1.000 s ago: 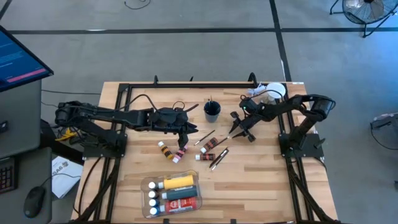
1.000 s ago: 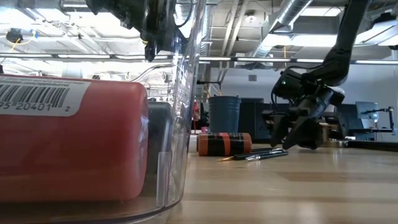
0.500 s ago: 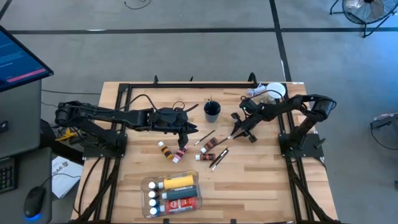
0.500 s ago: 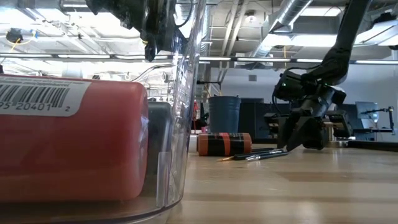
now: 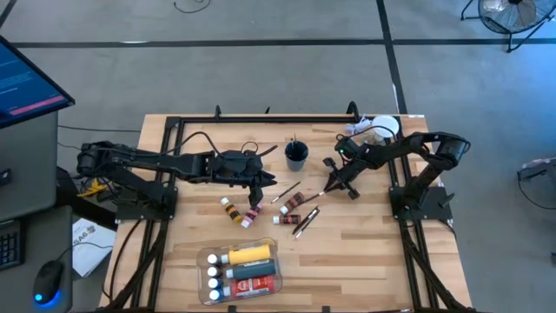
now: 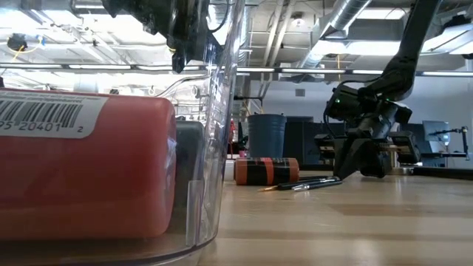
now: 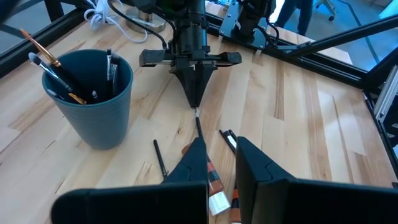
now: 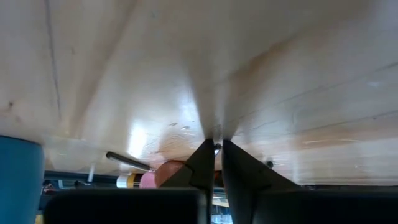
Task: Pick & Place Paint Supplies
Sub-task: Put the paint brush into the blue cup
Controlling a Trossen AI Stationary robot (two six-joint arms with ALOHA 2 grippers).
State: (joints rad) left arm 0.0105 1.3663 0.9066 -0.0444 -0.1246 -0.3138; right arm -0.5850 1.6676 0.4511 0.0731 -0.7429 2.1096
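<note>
Right gripper (image 7: 194, 102) fingers pinched on a thin brush (image 7: 198, 123) tip at the surface by the blue cup (image 7: 93, 99), clearest in left wrist view; left gripper (image 5: 254, 205) clenched over a tube (image 5: 252, 216).

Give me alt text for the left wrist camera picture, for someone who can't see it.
Facing the camera, the right gripper points down at the wooden table, its tips pinched on the end of a thin brush. To one side stands a blue cup holding brushes; a second thin brush and paint tubes lie near the left gripper.
</note>
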